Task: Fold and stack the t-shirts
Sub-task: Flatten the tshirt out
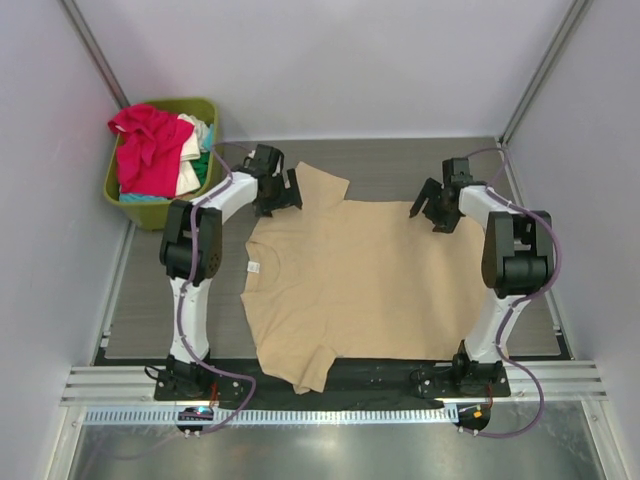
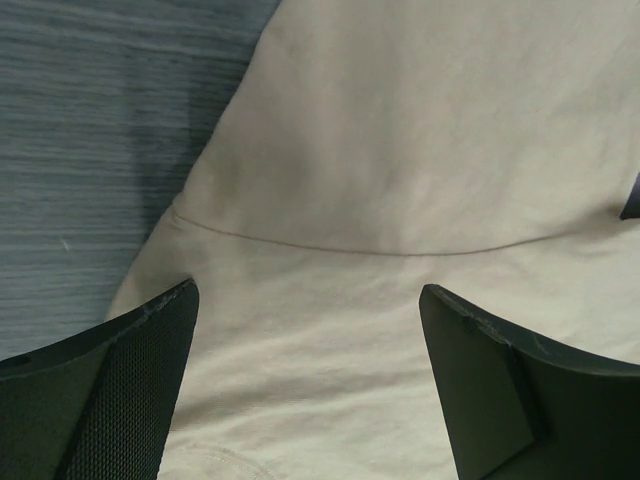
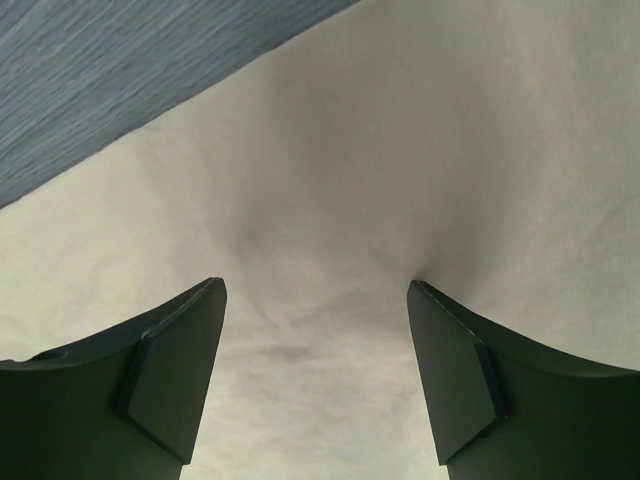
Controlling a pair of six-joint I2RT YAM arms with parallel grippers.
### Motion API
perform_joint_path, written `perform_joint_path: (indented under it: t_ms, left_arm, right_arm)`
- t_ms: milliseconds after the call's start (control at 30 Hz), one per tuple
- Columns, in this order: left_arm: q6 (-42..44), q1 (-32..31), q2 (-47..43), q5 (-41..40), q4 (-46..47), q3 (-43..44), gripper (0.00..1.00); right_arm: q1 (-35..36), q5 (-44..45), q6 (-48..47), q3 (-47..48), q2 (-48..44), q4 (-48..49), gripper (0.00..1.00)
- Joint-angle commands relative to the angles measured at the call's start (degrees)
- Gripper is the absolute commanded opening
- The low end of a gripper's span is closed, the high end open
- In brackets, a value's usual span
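Note:
A tan t-shirt (image 1: 360, 280) lies spread flat on the table, its neck with a small white label (image 1: 254, 268) toward the left. My left gripper (image 1: 290, 195) stands open over the far-left sleeve. In the left wrist view the gripper (image 2: 308, 300) has its jaws wide apart above the tan cloth (image 2: 400, 150) and holds nothing. My right gripper (image 1: 428, 215) is open at the shirt's far-right corner. The right wrist view shows that gripper (image 3: 315, 290) just over smooth tan fabric (image 3: 350, 180), with one fingertip (image 3: 430, 300) touching it. More t-shirts, pink-red (image 1: 145, 145) and cream-white (image 1: 190, 160), are piled in the basket.
An olive-green plastic basket (image 1: 205, 105) stands at the far left, on the grey mat. Bare grey mat (image 2: 80, 150) shows beside the sleeve and beyond the shirt's far-right edge (image 3: 100, 60). Both arm bases sit at the near edge, on either side of the shirt's near sleeve.

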Motion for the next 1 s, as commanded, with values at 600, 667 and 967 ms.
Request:
perform_joint_path:
  t_ms: [600, 667, 967]
  left_arm:
    - [1.01, 7.42, 26.48, -6.62, -15.0, 45.34, 0.93]
    - [1.18, 8.57, 29.73, -4.77, -14.22, 52.79, 0.94]
    - [4.08, 7.87, 9.91, -6.68, -11.22, 39.72, 1.0]
  right_arm:
    - [-0.16, -4.71, 1.04, 38.03, 28.28, -5.0, 0.79]
    - [-0.16, -5.41, 1.21, 45.22, 32.48, -5.28, 0.8]
    - [-0.16, -8.4, -1.42, 54.67, 29.97, -4.93, 0.87]
